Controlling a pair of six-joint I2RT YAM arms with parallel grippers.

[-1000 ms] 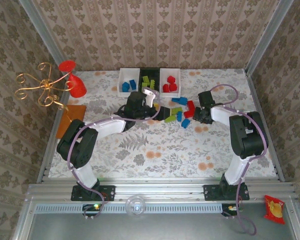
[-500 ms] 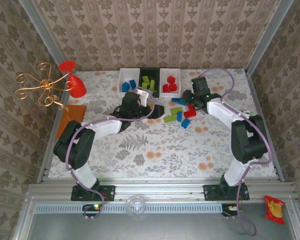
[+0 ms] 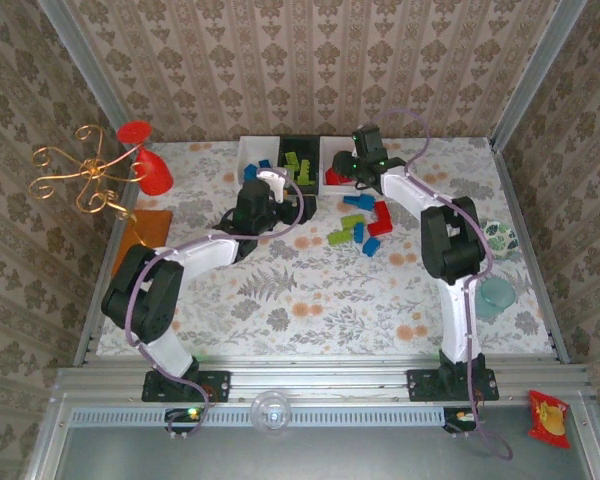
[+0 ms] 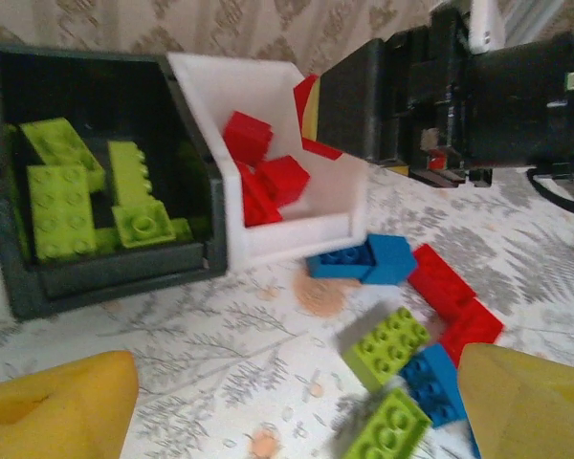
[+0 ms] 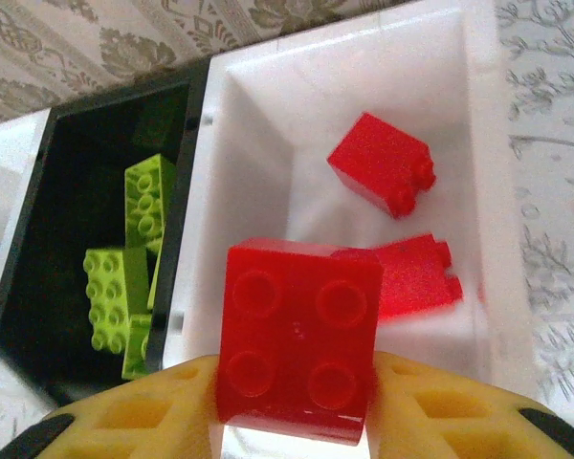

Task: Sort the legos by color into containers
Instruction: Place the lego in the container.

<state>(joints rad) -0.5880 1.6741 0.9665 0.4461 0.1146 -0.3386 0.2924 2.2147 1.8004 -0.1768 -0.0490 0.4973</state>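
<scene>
We find the right hand (image 5: 297,411) has swung from the loose legos (image 3: 360,228) to the white bin (image 5: 497,191) at the worktop's (image 3: 280,290) 12 o'clock, clamping a red brick (image 5: 298,337) above it. The left hand (image 4: 292,411) stands wide open and empty; the right hand's release is due

Right tool (image 5: 297,413), brick (image 5: 299,337) now over bin (image 5: 485,143)

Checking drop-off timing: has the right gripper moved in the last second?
Yes. The right gripper has swung from beside the loose bricks to the back of the table and now hangs over the right white bin, holding a red brick.
</scene>
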